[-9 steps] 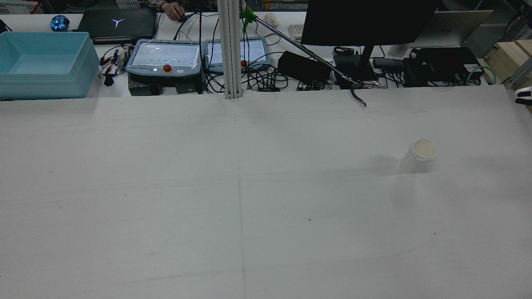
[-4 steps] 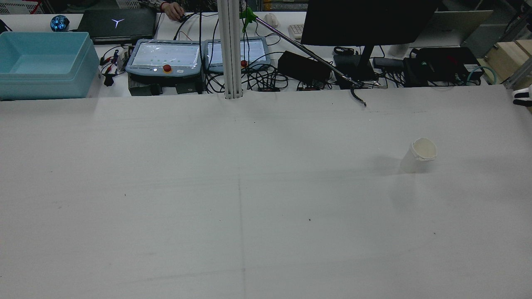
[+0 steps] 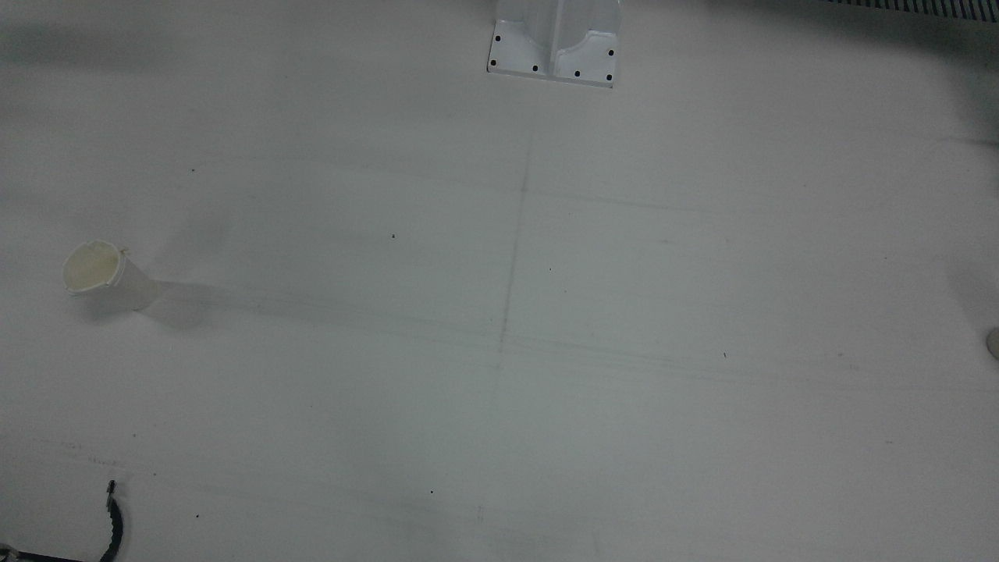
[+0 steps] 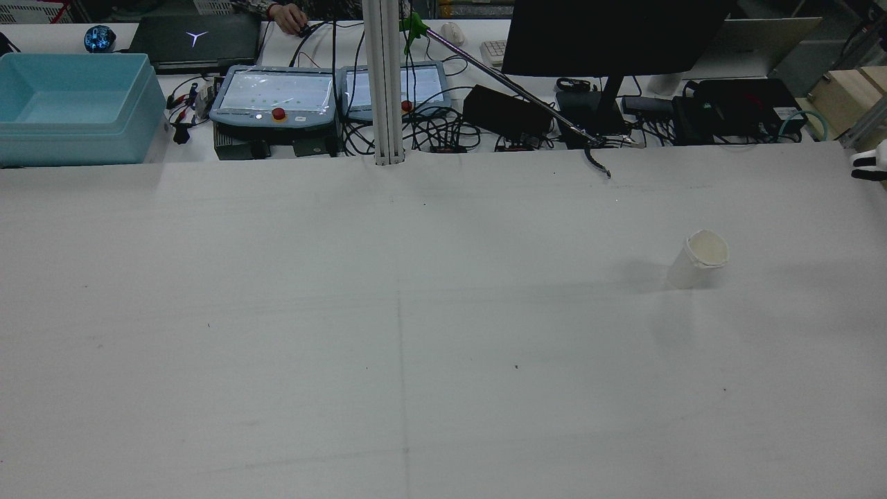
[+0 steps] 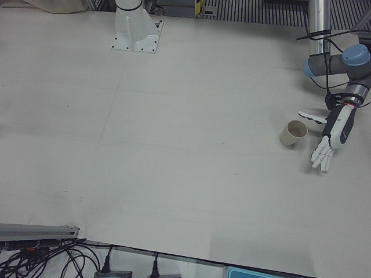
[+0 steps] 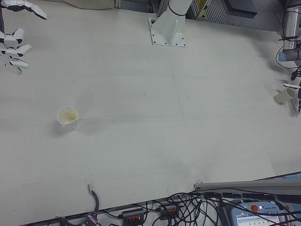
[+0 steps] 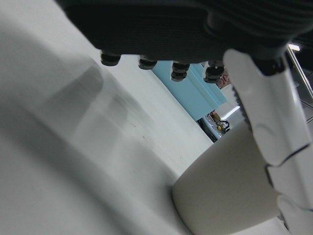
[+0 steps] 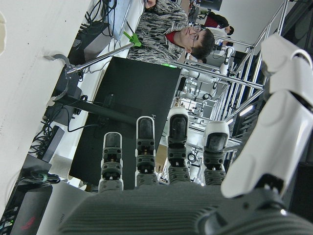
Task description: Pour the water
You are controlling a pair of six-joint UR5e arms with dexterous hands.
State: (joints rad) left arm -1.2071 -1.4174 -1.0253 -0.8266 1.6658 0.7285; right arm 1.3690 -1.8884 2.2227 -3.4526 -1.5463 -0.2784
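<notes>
Left-front view: left hand [image 5: 330,140] released, just beside tan cup [image 5: 293,132] near the tabletop [image 5: 174,145] edge, not grasping. Right hand [image 6: 13,49] also released, well apart from white cup [image 6: 67,117]. Judged: no grasp, no pour yet.

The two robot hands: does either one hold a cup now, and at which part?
Neither holds anything. The left hand is open beside the beige paper cup; the right hand is open, far from the white paper cup.
</notes>
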